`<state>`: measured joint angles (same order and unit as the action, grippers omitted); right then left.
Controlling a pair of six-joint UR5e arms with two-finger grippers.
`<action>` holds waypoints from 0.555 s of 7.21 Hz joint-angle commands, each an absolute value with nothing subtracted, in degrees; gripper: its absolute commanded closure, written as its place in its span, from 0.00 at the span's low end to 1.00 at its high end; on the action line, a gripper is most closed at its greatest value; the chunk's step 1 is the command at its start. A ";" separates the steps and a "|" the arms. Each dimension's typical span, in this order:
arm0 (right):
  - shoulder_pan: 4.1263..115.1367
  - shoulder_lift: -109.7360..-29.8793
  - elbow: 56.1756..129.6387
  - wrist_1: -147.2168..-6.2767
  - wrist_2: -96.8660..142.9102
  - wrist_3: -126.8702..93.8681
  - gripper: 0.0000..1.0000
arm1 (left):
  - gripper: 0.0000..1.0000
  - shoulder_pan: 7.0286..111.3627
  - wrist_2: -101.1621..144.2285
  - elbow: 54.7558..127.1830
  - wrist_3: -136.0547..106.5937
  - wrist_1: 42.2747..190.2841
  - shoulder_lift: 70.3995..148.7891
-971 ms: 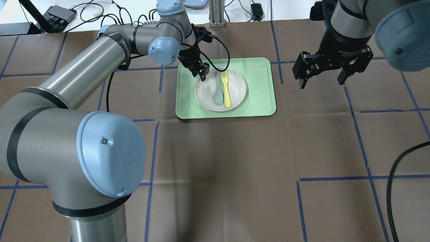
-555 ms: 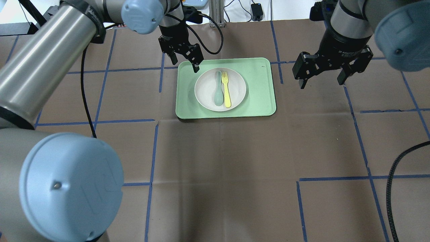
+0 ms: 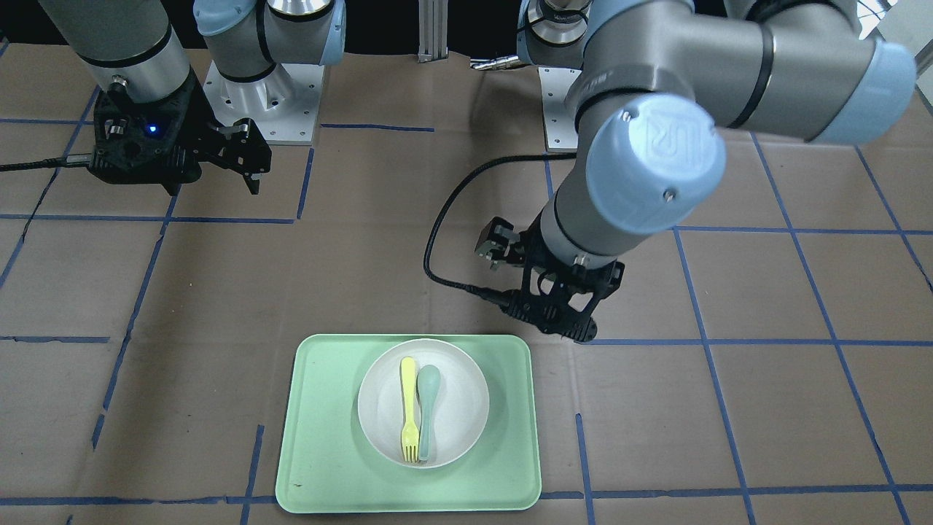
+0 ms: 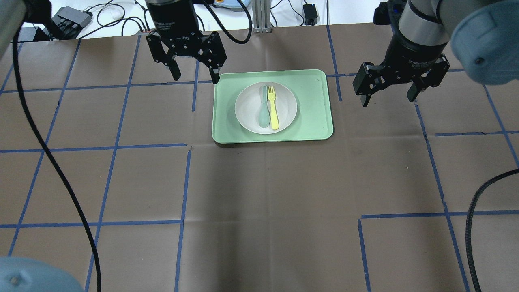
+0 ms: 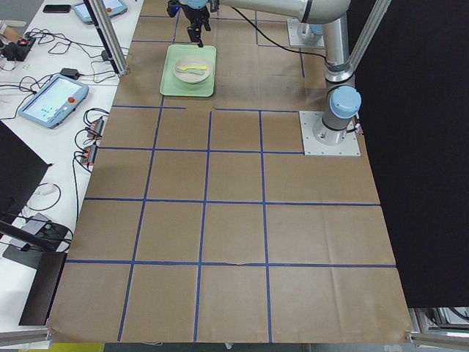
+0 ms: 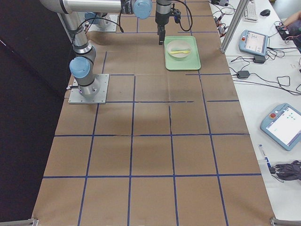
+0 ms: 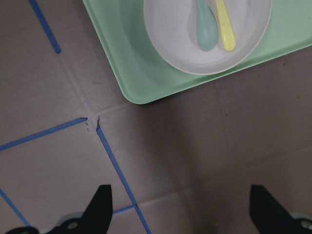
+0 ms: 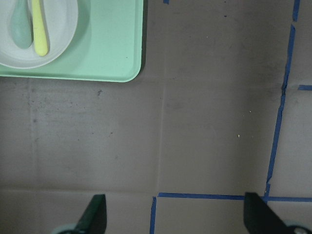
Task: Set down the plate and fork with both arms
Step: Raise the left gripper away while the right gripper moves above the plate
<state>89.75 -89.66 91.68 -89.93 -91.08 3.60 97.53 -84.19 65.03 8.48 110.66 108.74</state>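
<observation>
The off-white plate lies on the mint-green tray. The pale-yellow fork lies on the plate, next to a grey-green spoon. My left gripper is open and empty, above the table just beyond the tray's far left corner. My right gripper is open and empty, above the table to the right of the tray. The left wrist view shows the plate, the fork and the tray's corner ahead of the open fingers. The right wrist view shows the plate and the fork at its top left.
Brown paper with blue tape lines covers the table. The left arm's black cable hangs over the table's left side, and another cable over the right. Cables and boxes lie past the far edge.
My left gripper has pulled back from the plate's far left rim to beyond the tray's far left corner, and its fingers now stand wide apart. The right arm has not moved.
</observation>
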 commanded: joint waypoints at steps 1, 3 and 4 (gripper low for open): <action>89.82 -88.78 91.50 -90.87 -91.05 3.43 0.00 | 0.00 94.06 -84.03 73.60 8.17 113.20 98.40; 90.09 -86.85 90.79 -92.62 -90.88 2.64 0.00 | 0.00 93.69 -83.85 86.42 8.43 111.89 89.34; 90.61 -85.88 90.01 -92.98 -90.79 -0.67 0.00 | 0.00 93.52 -83.76 92.31 9.22 109.01 85.99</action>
<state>90.17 -87.05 90.73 -92.20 -90.91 1.93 93.79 -83.87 85.16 8.54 111.43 90.48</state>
